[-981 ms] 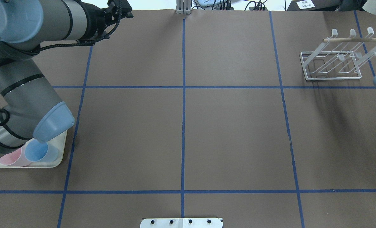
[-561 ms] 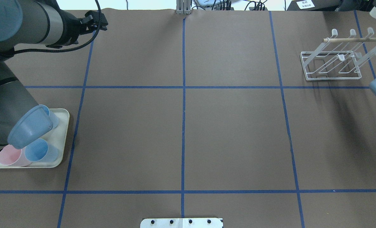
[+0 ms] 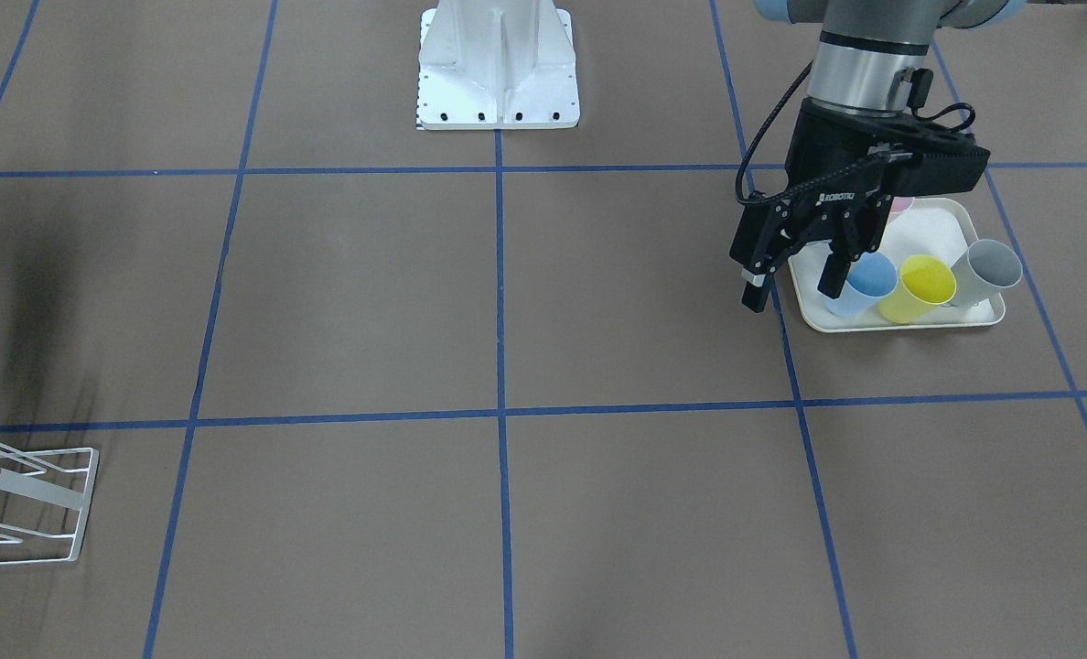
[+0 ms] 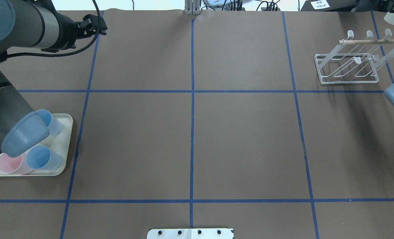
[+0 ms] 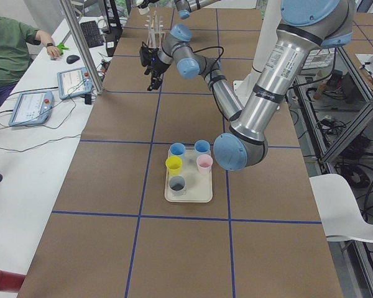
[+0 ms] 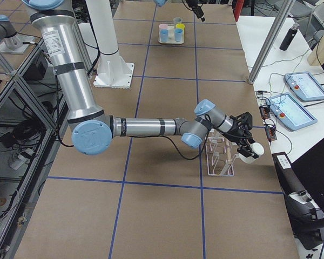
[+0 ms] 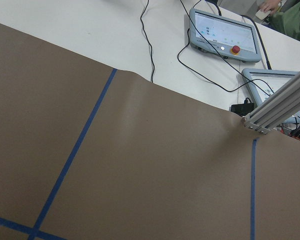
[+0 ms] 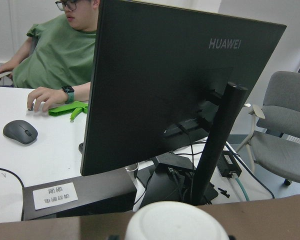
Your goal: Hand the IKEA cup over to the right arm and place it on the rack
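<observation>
A robotics lab: teach pendants are lying on a white desk bordering the blue-taped grid table.

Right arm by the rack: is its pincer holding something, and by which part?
Yes, a white cup, beside the rack. The right pincer seems to clamp its sides; exactly where is hidden.
</observation>
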